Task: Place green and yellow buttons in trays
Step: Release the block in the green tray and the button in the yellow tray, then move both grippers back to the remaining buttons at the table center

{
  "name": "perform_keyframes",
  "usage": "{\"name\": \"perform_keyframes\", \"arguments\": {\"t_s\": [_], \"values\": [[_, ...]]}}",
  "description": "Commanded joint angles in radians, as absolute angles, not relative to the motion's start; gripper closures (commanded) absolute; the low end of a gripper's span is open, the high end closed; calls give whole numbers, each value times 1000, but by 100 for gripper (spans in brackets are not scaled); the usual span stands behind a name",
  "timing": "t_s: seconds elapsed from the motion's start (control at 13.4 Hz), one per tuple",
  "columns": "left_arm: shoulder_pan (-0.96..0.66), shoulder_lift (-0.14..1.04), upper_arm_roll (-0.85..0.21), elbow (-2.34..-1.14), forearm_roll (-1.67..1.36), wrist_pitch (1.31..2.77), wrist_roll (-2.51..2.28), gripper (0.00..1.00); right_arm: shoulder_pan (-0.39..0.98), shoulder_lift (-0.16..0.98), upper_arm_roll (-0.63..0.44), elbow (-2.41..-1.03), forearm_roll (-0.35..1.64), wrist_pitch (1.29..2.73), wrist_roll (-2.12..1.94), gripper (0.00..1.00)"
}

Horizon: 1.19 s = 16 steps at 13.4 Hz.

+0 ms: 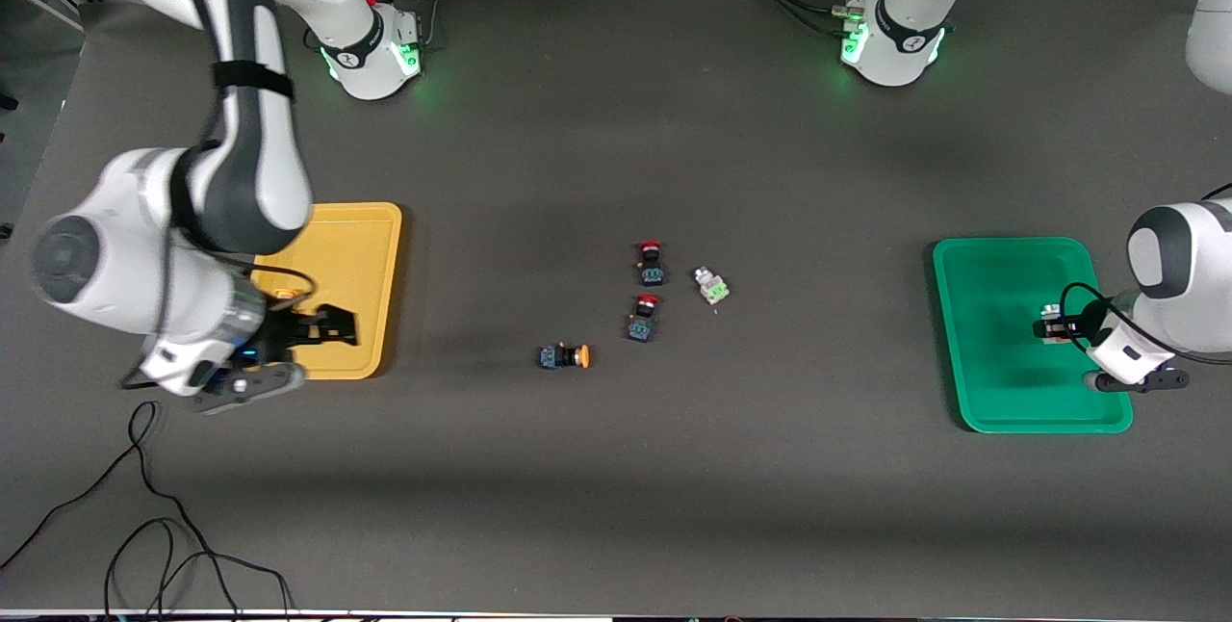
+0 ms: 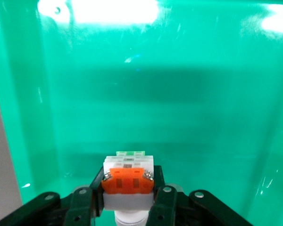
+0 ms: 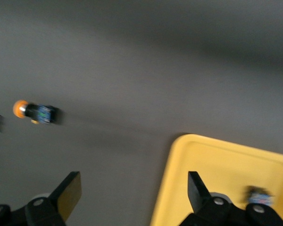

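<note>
My left gripper [image 1: 1052, 326] hangs low over the green tray [image 1: 1001, 391], shut on a whitish button with an orange-red face [image 2: 128, 180]; the left wrist view shows the fingers [image 2: 162, 197] clamped on its sides above the green tray floor [image 2: 179, 94]. My right gripper [image 1: 332, 326] is open over the near edge of the yellow tray [image 1: 371, 246], with nothing between its fingertips [image 3: 70, 188]. A yellow-capped dark button [image 1: 285, 294] lies in that tray, half hidden by the arm. Another yellow-capped button [image 1: 565, 356] and a whitish green button [image 1: 712, 286] lie mid-table.
Two dark switches with red caps [image 1: 652, 263] [image 1: 644, 317] sit mid-table beside the green button. Black cables [image 1: 144, 526] trail over the table's near corner at the right arm's end. The arm bases stand along the edge farthest from the front camera.
</note>
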<state>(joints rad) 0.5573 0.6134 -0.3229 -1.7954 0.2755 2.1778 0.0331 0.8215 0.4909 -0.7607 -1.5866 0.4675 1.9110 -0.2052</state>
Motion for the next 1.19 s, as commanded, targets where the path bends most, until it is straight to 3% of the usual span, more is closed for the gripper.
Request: {"name": "perform_keyframes", "arguments": {"t_s": [0.0,0.07,0.15,0.22,0.52,0.82,1.12], "values": [[566,621,-318,-1813,293,2218,40,100,816,531,-689,-1500,442,1899,-29,0],[565,629,-310,-1812,293,2223,40,93,815,531,-671,-1496,419,1899,-37,0],[566,629,-310,-1813,293,2229,41,20,816,531,-649,-1493,401,1901,-61,0],[566,629,-310,-1813,293,2229,43,1,815,531,-617,-1490,397,1907,-84,0],[565,574,-314,-1806,293,2159,44,0,815,571,-508,-1434,367,1942,-288,0],[555,416,-388,-1766,259,1917,40,0,816,586,-385,-1436,329,2037,-413,0],[548,379,-498,-1588,153,1628,-24,0,870,607,-321,-1451,160,2144,-543,0]]}}
